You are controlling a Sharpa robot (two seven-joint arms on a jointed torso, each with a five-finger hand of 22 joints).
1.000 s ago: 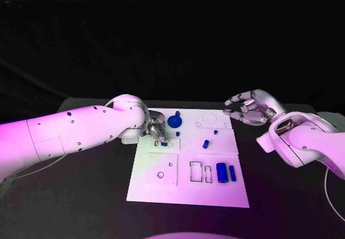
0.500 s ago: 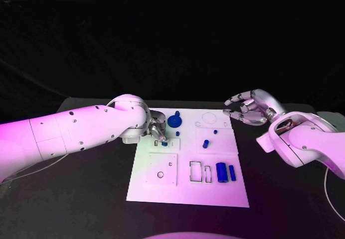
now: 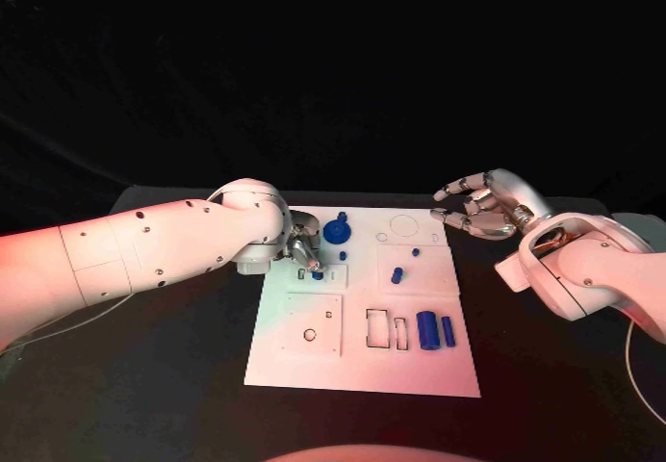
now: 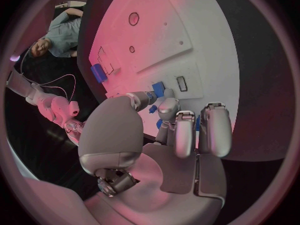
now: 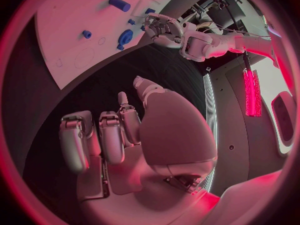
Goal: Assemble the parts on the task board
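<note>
The white task board [image 3: 364,361] lies mid-table. My left hand [image 3: 298,250] is down over its back left part, where thumb and a fingertip [image 4: 167,106] pinch a small blue part [image 3: 318,277] [image 4: 158,88] beside a narrow slot [image 4: 181,83]. A round blue part [image 3: 336,234] stands just behind that hand. Three small blue parts [image 3: 397,277] stand further right, and two blue blocks [image 3: 427,330] lie by the rectangular slots [image 3: 377,329]. My right hand [image 3: 479,212] [image 5: 119,130] hovers off the board's back right corner, fingers loosely bent and apart, holding nothing.
The black table [image 3: 153,385] surrounds the board on all sides. A square plate with a small hole [image 3: 313,327] occupies the board's left middle. A round outline [image 3: 404,228] marks the board's back edge near my right hand.
</note>
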